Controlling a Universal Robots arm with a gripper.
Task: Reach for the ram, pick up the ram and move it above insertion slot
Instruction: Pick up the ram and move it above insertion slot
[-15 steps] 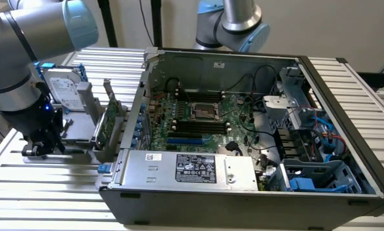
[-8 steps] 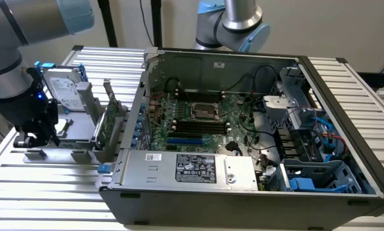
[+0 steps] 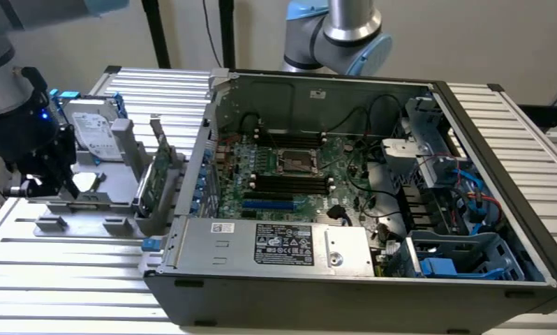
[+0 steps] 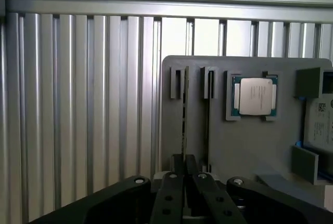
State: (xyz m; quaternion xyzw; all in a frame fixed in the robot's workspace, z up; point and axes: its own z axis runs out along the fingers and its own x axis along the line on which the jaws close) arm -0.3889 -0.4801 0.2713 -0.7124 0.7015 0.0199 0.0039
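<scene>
- My gripper [image 4: 184, 174] is pinched in narrow. The thin edge of the ram [image 4: 183, 125] runs straight in between its fingers, so I read it as a grip on the near end.
- The ram is held on edge just above the grey tray [image 4: 223, 146]. Its far end is clear of a slotted bracket straight ahead of the fingertips, and I judge it already lifted.
- Risk: the hold is on one end of a thin board. If I pull off-line, the far end could catch on its bracket and the board could twist or slip out of the fingers.
- Risk: a second dark line [image 4: 208, 125] runs just beside the ram. I cannot tell whether it is another stick or a bare slot, and a sideways drift could knock it.
- Risk: the carry to the computer case [image 3: 353, 296] passes the upright card [image 3: 158, 174] and the case wall, and a low path could clip either.
- Tray contents: a processor chip [image 4: 255, 96] in a square pocket further off to the side. Beyond that is a hard drive [image 4: 320, 125].
- Case contents: a mainboard [image 3: 297, 150] with dark long slots [image 3: 288, 183], cables, and a power supply [image 3: 278, 244] along the wall.
</scene>
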